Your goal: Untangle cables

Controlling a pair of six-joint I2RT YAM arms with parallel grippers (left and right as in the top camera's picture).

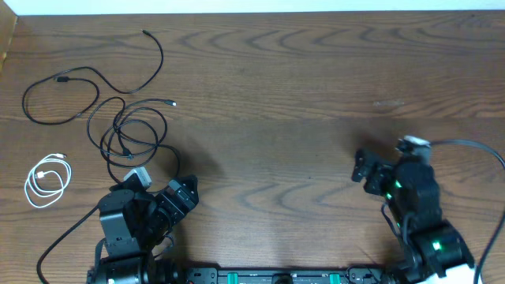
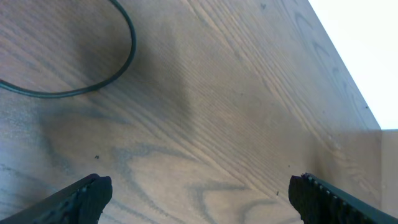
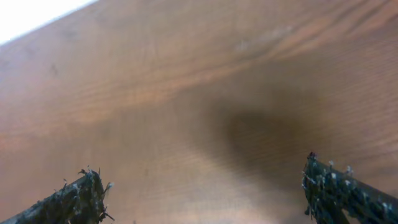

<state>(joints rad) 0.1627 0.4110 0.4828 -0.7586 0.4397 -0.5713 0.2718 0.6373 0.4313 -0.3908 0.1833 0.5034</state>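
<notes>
The wooden table point(image 1: 300, 71) is crossed at upper left by two looped black cables point(image 1: 126, 150), with the coiled white cable point(image 1: 55, 158) lower at the left edge. The left gripper point(image 1: 186, 191), spread and empty, is set just lower right of them. The right gripper point(image 1: 360, 166), likewise spread, is well apart.

— Where are the cables lying?
— All are lying toward the bench's point(image 1: 300, 79) left edge. The long cable point(image 1: 61, 79) is sitting nearest the far-left corner, the looped cable point(image 1: 125, 150) just before it, and the small coil point(image 1: 30, 185) beside the edge.
— And the arms?
— The left gripper point(image 1: 188, 188) is sitting before the looped cable, and the right gripper point(image 1: 359, 167) near the front-right corner.
</notes>
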